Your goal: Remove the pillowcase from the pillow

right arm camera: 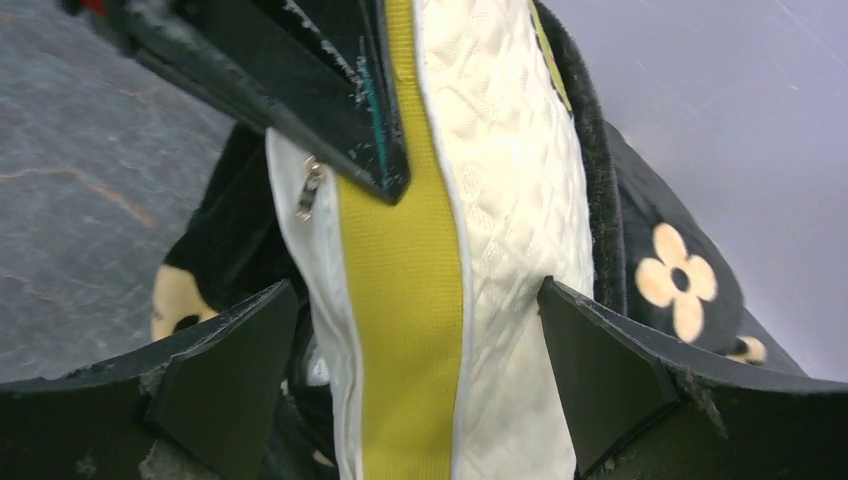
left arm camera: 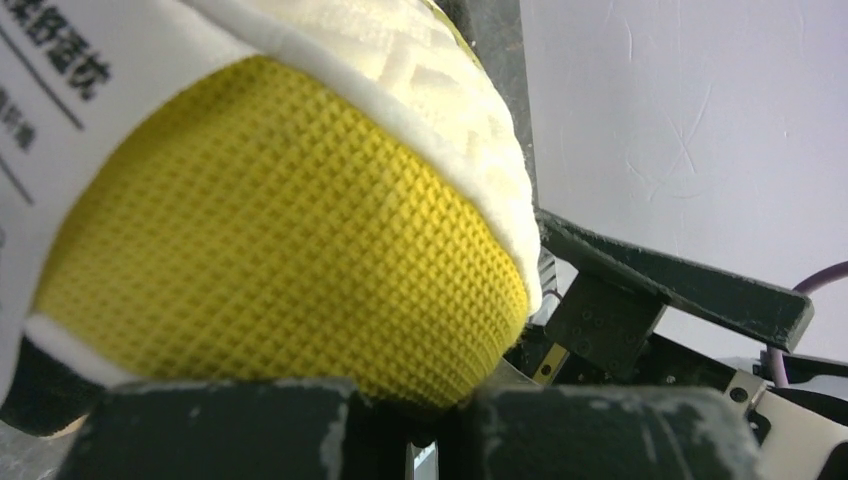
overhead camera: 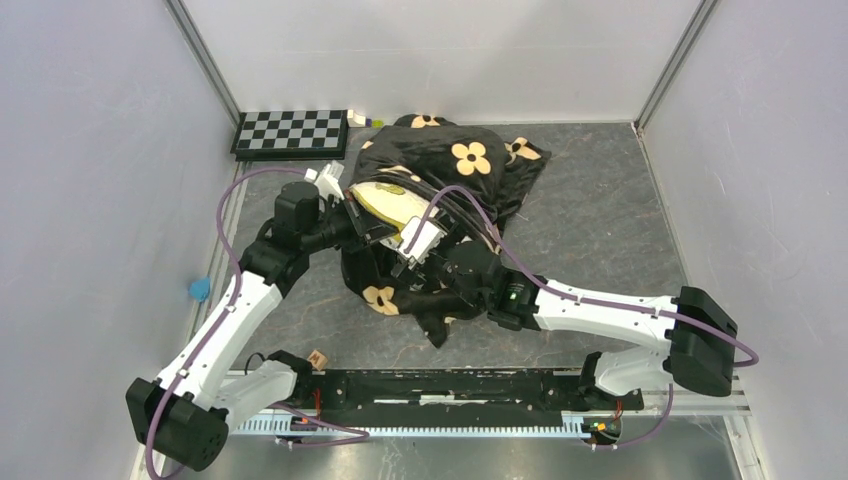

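Note:
The black pillowcase [overhead camera: 450,160] with tan flowers lies bunched at the middle back of the mat, still round most of the pillow. The cream pillow [overhead camera: 385,200] sticks out of it toward the arms, end and yellow side band bare. My left gripper [overhead camera: 368,222] is shut on that end; in the left wrist view the yellow band [left arm camera: 270,220] bulges right above the shut fingers [left arm camera: 425,420]. My right gripper [right arm camera: 415,380] is open and straddles the pillow [right arm camera: 500,200], one finger on each side, the pillowcase [right arm camera: 680,250] behind it.
A black-and-white checkerboard [overhead camera: 290,132] lies at the back left. A small blue object [overhead camera: 199,290] sits at the left wall and a small wooden cube [overhead camera: 318,358] by the arm bases. Pale walls close in the grey mat [overhead camera: 600,210] on three sides.

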Action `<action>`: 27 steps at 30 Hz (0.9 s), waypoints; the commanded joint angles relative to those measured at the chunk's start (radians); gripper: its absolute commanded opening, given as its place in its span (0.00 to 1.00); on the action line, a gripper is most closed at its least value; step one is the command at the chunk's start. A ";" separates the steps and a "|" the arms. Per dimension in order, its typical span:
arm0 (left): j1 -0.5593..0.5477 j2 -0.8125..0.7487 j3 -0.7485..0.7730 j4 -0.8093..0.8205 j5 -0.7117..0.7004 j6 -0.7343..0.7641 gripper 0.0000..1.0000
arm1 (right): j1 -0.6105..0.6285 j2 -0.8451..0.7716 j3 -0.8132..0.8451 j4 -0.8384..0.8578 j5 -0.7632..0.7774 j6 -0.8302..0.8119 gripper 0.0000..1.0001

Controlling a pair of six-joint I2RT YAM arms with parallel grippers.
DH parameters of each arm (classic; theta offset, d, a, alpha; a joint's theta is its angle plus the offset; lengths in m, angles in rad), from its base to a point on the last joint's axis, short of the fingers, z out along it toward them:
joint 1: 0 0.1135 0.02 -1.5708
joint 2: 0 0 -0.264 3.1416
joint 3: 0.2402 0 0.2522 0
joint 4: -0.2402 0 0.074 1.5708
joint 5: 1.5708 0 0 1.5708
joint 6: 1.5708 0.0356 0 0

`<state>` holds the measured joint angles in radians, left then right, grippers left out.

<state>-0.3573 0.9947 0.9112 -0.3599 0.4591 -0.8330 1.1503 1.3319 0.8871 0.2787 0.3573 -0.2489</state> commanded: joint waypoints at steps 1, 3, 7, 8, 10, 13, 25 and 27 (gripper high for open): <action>-0.052 -0.025 0.021 0.096 0.047 -0.046 0.02 | 0.009 0.027 0.040 -0.003 0.203 -0.083 0.98; -0.053 -0.042 0.032 0.077 0.047 -0.038 0.02 | 0.010 0.024 0.017 0.004 0.246 -0.111 0.98; -0.052 -0.069 0.059 0.013 0.004 0.010 0.02 | 0.010 0.004 -0.032 -0.010 0.283 -0.101 0.98; -0.053 -0.073 0.061 0.004 -0.005 0.020 0.02 | 0.010 -0.009 -0.047 -0.024 0.286 -0.088 0.98; -0.054 -0.074 0.053 -0.006 -0.020 0.026 0.02 | 0.009 -0.041 -0.083 -0.035 0.268 -0.067 0.98; -0.054 -0.068 0.028 0.009 -0.015 0.016 0.02 | 0.009 -0.085 -0.132 -0.062 0.238 -0.047 0.98; -0.053 -0.064 0.031 -0.005 -0.052 0.045 0.02 | 0.007 -0.035 -0.128 -0.266 0.393 0.043 0.94; -0.053 -0.057 0.027 -0.004 -0.064 0.050 0.02 | 0.008 -0.019 -0.112 -0.276 0.371 0.046 0.73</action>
<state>-0.4095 0.9623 0.9096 -0.4217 0.4019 -0.8257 1.1633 1.2743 0.7498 0.1169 0.6491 -0.2226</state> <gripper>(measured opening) 0.081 0.887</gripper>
